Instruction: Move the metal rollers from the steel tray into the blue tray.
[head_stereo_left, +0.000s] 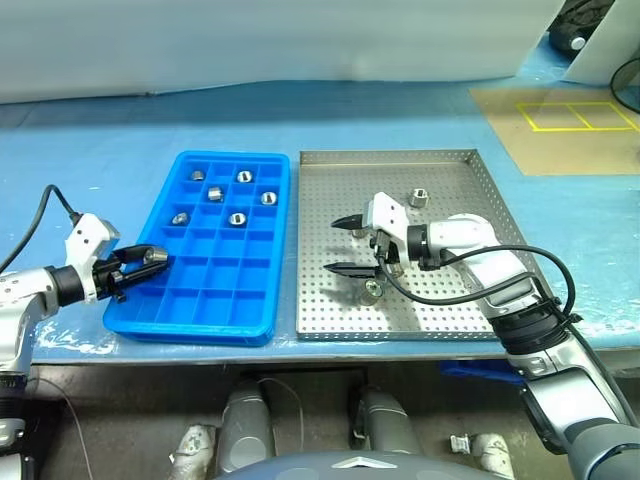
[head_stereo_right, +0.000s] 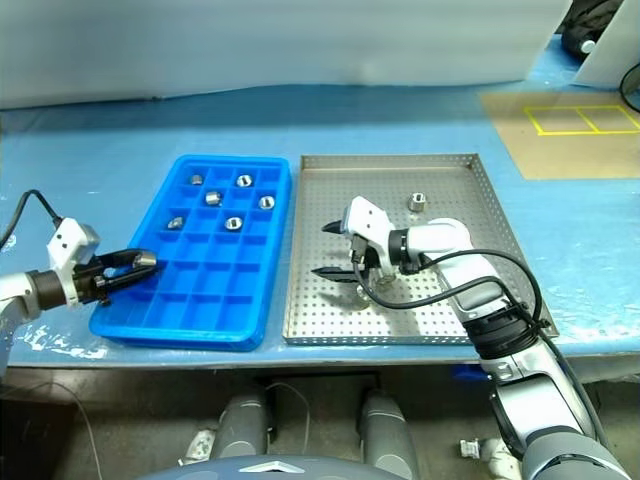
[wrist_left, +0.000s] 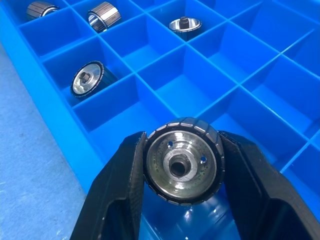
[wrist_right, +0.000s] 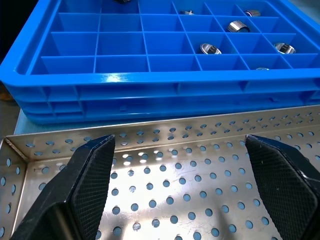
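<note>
The left gripper (head_stereo_left: 152, 256) clamps a shiny ribbed metal roller (wrist_left: 183, 161) over the bright blue compartmented plastic tray (head_stereo_left: 160, 318), apparently above an empty cell by its left edge; the right gripper (head_stereo_left: 347, 245) hovers wide open, empty, over the perforated steel tray (head_stereo_left: 455, 310).

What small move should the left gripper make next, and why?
Probably lower a little and open: the left gripper is shut on a roller just above an empty compartment at the near left of the blue tray.
</note>
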